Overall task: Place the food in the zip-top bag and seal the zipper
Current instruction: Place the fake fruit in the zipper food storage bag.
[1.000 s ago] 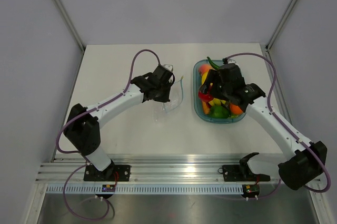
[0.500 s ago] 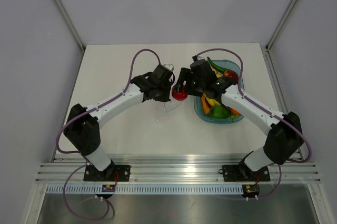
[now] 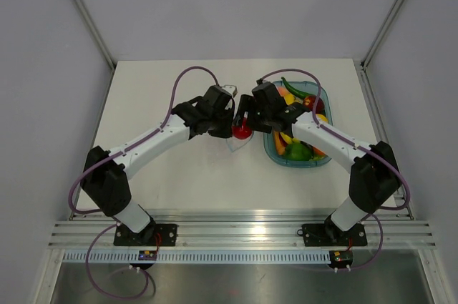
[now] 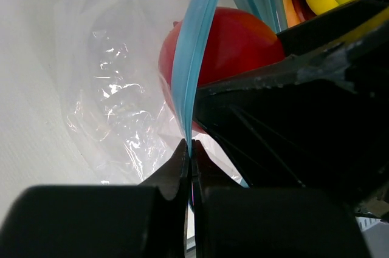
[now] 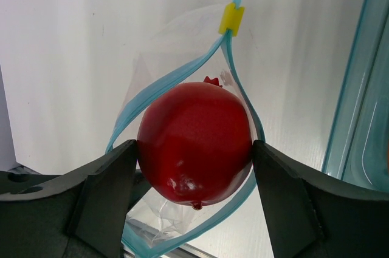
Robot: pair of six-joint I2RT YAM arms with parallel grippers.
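- Presently, the red fruit [image 5: 194, 142] sits clasped between the fingers of the right gripper [image 5: 194, 173], one finger on each flank at its widest girth. It hangs at the mouth of the zip-top bag [image 4: 115, 100], between the two wrists and just beside the tray [image 3: 268, 148].
- From the right wrist, the two lips of the zipper [image 5: 176, 79] bow apart and frame the fruit. Whether it has crossed the lips cannot be told.
- The left gripper [image 4: 189, 167] has its fingers pinched tight on one lip of the zipper, lifting that edge so that the mouth gapes.
- A yellow slider [image 5: 231, 17] rides at the far end of the strip, where the lips meet.
- Handling, fruit: its skin is glossy and evenly round, so it is judged hard, light and apt to slip. A grip across the widest girth, as here, suits it best.
- Handling, bag: the film is thin, crinkled and limp, and is judged to collapse if let go. The blue strip looks the stiffest part and the sound place to hold; the film itself would likely slide or tear.
- Orange and yellow pieces lie in the tray on the tabletop [image 3: 164, 175]; which of them are the round fruits is unclear from above.
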